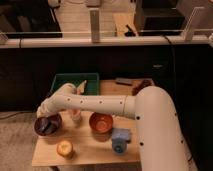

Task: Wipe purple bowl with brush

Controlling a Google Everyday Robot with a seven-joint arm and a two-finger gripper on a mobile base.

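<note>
The purple bowl (46, 128) sits at the left edge of the wooden table (87, 152). A slim, dark greyish-blue brush (50, 125) reaches down into the bowl. My white arm stretches from the lower right across the table to the left. Its gripper (46, 118) hangs right above the bowl, at the top of the brush. The arm's end hides where the gripper and brush meet.
An orange-brown bowl (101, 123) stands mid-table, with a light-blue blocky cup (120, 139) to its front right. A yellow-orange round object (65, 148) lies near the front left. A green bin (75, 83) and dark items (134, 84) are at the back. A small pale object (76, 116) stands under the arm.
</note>
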